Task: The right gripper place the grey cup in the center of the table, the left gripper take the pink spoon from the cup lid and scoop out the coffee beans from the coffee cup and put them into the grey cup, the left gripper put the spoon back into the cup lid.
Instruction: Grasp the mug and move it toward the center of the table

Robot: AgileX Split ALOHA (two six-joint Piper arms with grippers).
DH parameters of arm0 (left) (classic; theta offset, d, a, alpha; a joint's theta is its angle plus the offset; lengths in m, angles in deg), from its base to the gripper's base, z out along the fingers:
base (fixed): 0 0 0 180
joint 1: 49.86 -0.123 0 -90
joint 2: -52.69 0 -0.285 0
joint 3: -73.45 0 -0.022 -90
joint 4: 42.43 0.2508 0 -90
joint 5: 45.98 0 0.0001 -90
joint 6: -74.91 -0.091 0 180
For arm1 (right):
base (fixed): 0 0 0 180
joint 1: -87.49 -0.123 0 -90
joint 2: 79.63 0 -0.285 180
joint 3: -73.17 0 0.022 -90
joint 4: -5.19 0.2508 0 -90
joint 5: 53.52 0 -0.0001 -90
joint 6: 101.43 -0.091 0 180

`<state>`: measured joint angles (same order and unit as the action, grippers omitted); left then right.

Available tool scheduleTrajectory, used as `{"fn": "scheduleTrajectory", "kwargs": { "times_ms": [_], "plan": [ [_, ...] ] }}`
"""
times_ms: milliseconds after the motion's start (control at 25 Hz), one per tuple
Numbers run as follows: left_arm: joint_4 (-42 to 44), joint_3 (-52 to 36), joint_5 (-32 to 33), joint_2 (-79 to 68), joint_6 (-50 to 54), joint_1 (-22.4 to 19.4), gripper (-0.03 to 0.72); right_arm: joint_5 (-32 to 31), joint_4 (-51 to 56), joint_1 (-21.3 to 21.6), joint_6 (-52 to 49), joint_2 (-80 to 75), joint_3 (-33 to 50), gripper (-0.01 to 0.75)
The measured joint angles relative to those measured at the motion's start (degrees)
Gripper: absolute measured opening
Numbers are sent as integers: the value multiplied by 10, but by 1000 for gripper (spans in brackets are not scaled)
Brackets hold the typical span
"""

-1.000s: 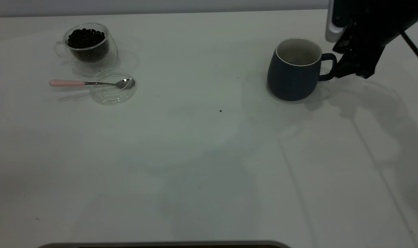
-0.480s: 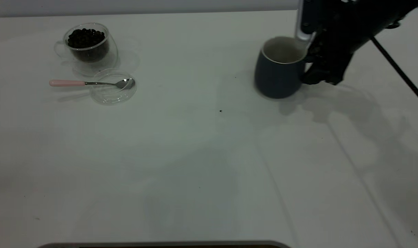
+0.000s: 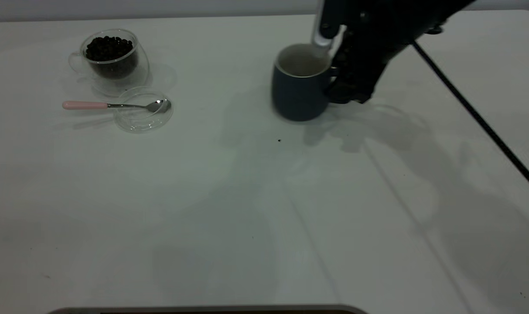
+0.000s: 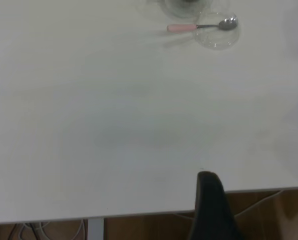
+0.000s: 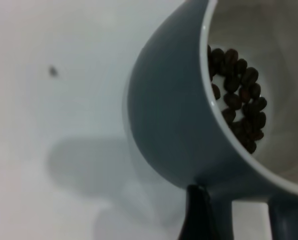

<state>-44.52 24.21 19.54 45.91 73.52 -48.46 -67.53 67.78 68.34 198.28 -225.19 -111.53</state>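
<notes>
Right claw [image 3: 334,85] clamped on grey mug [image 3: 297,89] handle mid-desk [image 3: 247,196], beans [image 5: 238,95] inside, left claw [image 4: 211,210] state unclear

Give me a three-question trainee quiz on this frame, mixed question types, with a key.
1. True or false: the grey cup is empty.
2. Where does the pink spoon lie?
A. in the coffee cup
B. across the cup lid
C. in a gripper
3. Fill in: the right gripper is at the grey cup's ____.

Key:
1. False; the right wrist view shows coffee beans inside.
2. B; bowl over the lid, handle sticking out over the table.
3. Handle.
</notes>
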Motion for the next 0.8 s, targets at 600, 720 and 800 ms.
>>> {"fn": "scheduleTrajectory", "kwargs": {
  "times_ms": [600, 720, 800],
  "plan": [
    [0, 0, 0, 0, 0, 0, 538, 8, 62, -60, 0, -8, -33, 575],
    [0, 0, 0, 0, -1, 0, 538, 47, 63, -60, -9, 7, -17, 575],
    [0, 0, 0, 0, -1, 0, 538, 73, 64, -59, -32, 35, 5, 575]
  ]
}}
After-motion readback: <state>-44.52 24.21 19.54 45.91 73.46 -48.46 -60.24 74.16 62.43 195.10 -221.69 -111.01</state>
